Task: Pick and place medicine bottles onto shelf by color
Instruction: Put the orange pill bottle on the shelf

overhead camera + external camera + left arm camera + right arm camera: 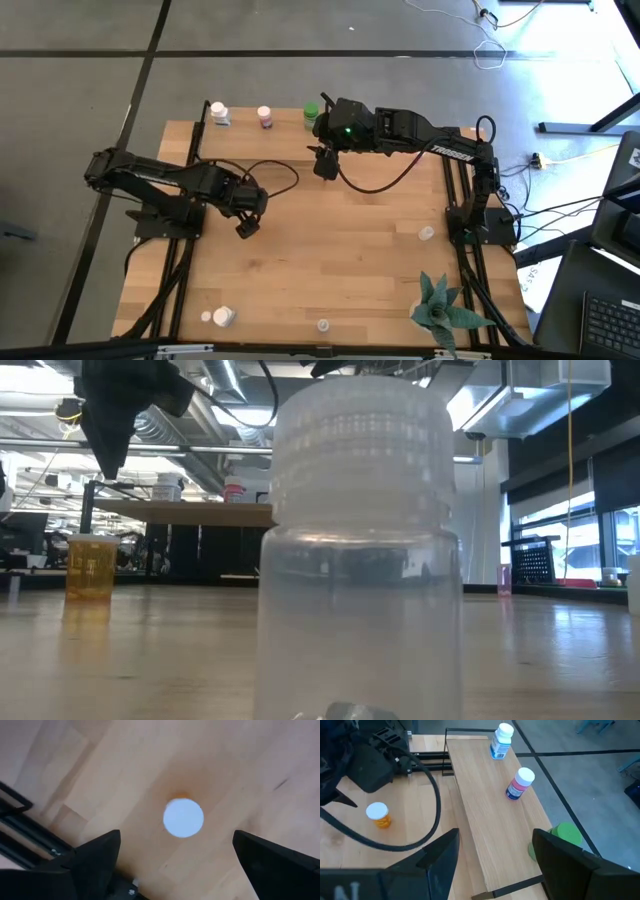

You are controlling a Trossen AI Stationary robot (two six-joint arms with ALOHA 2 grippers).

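High view: both grippers' fingers released; left gripper (246,229) hovers mid-table over orange bottle (183,817).

Bright even light, window glare top right, close clear bottle (360,540) blurred

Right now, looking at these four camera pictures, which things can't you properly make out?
- Orange bottle, left wrist view: only its white cap shows from above, which hides the body.
- Clear bottle, low view: stands right at the lens, blocking the table behind; its base is cut off.
- Green bottle, right wrist view: partly behind the right gripper.
- Small bottles near the table's front edge, high view: too small to read colours or labels.
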